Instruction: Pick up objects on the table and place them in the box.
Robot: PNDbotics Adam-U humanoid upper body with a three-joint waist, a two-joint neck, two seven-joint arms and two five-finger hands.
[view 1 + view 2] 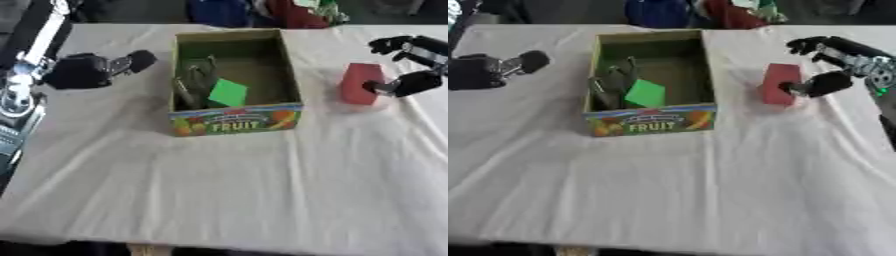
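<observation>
White cloth (219, 190) covers your table. Your box (234, 120), mid-table, holds a green block (228, 92) and a grey object. Your right hand (826, 65) brackets the red block (780, 84), fingers spread above, thumb touching its side. Left hand (87, 70) hovers mostly open, empty.

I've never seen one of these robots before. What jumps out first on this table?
In the middle of the white tablecloth stands an open cardboard box marked FRUIT, with a bright green square piece and some darker things lying inside. To its right, the right robot hand reaches around a red block, the thumb against the block's side. The left robot hand hangs over the table left of the box, holding nothing.
</observation>
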